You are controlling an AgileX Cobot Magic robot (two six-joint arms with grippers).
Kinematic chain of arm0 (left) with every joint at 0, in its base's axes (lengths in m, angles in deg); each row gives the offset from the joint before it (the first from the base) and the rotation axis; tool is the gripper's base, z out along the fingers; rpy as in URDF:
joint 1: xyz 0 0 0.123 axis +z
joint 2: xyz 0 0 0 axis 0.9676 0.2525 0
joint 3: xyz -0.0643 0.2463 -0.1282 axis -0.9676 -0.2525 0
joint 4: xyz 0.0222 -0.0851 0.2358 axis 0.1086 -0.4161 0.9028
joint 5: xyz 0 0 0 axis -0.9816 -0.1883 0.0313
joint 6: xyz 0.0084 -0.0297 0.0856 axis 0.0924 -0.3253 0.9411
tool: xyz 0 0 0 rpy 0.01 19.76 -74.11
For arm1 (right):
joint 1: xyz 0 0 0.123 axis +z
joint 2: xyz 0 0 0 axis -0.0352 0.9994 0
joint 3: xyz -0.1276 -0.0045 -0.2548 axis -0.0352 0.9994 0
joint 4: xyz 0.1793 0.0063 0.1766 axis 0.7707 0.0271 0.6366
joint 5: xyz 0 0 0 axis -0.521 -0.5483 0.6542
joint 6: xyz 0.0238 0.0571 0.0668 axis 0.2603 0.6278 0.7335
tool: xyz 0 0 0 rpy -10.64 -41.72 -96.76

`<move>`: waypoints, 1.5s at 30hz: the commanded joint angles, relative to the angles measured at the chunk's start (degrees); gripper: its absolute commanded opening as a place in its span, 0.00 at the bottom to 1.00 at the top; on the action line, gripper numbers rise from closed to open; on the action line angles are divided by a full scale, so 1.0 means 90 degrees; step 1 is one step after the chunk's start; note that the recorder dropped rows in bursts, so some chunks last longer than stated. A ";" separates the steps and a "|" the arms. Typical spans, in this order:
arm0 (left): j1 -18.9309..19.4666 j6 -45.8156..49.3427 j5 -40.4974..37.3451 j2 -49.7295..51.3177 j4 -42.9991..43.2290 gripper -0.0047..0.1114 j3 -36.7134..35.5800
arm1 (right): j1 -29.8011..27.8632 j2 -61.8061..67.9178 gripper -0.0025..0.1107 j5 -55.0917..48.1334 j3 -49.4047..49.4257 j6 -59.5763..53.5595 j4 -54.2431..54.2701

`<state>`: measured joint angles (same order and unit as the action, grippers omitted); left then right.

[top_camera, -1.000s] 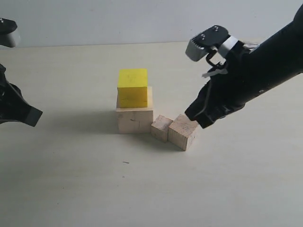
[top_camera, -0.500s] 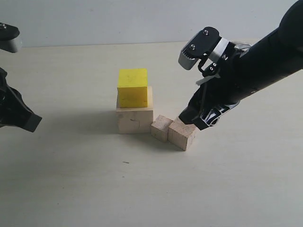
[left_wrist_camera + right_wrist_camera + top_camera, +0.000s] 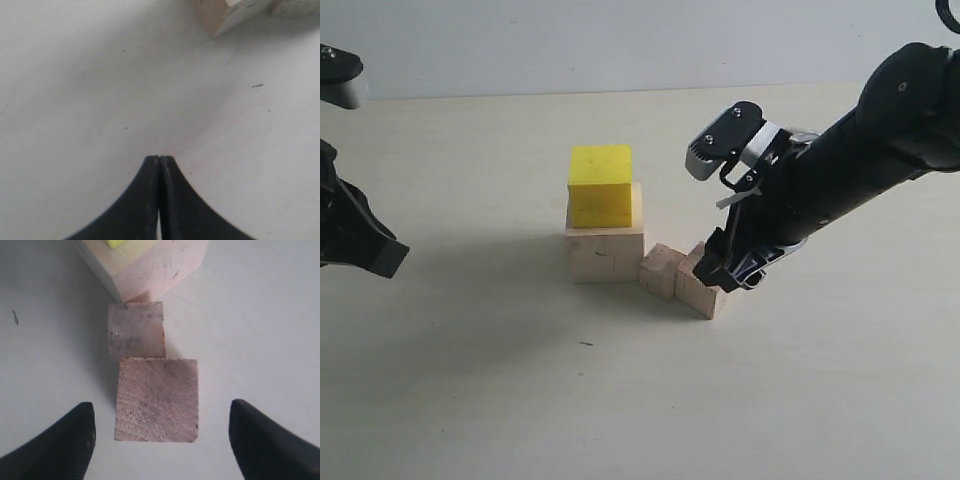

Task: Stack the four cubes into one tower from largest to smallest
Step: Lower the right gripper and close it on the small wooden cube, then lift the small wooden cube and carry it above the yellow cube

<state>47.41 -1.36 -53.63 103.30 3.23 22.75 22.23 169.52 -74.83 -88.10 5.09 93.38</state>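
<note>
Between the wide-spread fingers (image 3: 55, 440) of the right gripper (image 3: 161, 412) sits the bigger light-brown cube (image 3: 157, 400), touched by neither. Just beyond it, touching, lies the smaller brown cube (image 3: 136, 330), then the pale wooden cube (image 3: 155, 265) carrying the yellow cube (image 3: 600, 185). Well away from the blocks, the left gripper (image 3: 159, 167) is pressed shut, holding nothing.

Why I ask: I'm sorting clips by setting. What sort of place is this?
Probably a robot lab test bench: a plain pale tabletop, a bare light wall behind it, a black robot arm reaching in, and a bright yellow cube stacked on a large pale wooden cube.
</note>
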 commanded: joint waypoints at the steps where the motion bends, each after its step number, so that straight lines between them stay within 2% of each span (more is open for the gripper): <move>1: 0.0015 0.0013 0.0083 -0.0010 -0.0039 0.04 -0.0025 | 0.0012 0.0188 0.69 0.0079 0.0015 0.0007 0.0108; 18: 0.0015 0.0013 0.0108 -0.0010 -0.0077 0.04 -0.0025 | 0.0012 0.0694 0.69 0.0077 0.0015 -0.0158 0.0390; 20: 0.0015 0.0013 0.0091 -0.0010 -0.0077 0.04 -0.0025 | 0.0012 0.0639 0.64 0.0077 0.0015 -0.0158 0.0390; 22: 0.0015 0.0013 0.0078 -0.0010 -0.0077 0.04 -0.0025 | 0.0012 0.0533 0.55 0.0077 0.0015 -0.0158 0.0390; 25: 0.0015 0.0013 0.0059 -0.0010 -0.0077 0.04 -0.0025 | 0.0012 0.0329 0.38 0.0066 0.0015 -0.0158 0.0363; 30: 0.0015 0.0028 0.0037 -0.0010 -0.0077 0.04 -0.0025 | 0.0012 -0.0036 0.02 -0.0100 0.0015 0.0019 0.0023; 33: 0.0015 0.0028 0.0037 -0.0010 -0.0077 0.04 -0.0025 | 0.0012 -0.0297 0.02 -0.0100 0.0015 0.0485 -0.0418; 37: 0.0015 0.0028 0.0021 -0.0010 -0.0077 0.04 -0.0025 | 0.0012 -0.0907 0.02 -0.0648 -0.0263 0.2004 -0.1867; 38: 0.0015 0.0028 -0.0011 -0.0010 -0.0077 0.04 -0.0025 | 0.0012 -0.1045 0.02 -0.0957 -0.0585 0.2634 -0.2061; 42: 0.0015 0.0028 -0.0038 -0.0010 -0.0077 0.04 -0.0025 | 0.0012 -0.0994 0.02 -0.2285 -0.1909 0.3077 -0.1874; 45: 0.0015 0.0028 -0.0023 -0.0010 -0.0077 0.04 -0.0025 | 0.0155 -0.0842 0.02 -0.2735 -0.2813 0.3665 -0.1819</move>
<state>47.41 -1.26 -53.75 103.30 2.91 22.75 22.57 161.30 -97.16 -109.76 35.34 76.45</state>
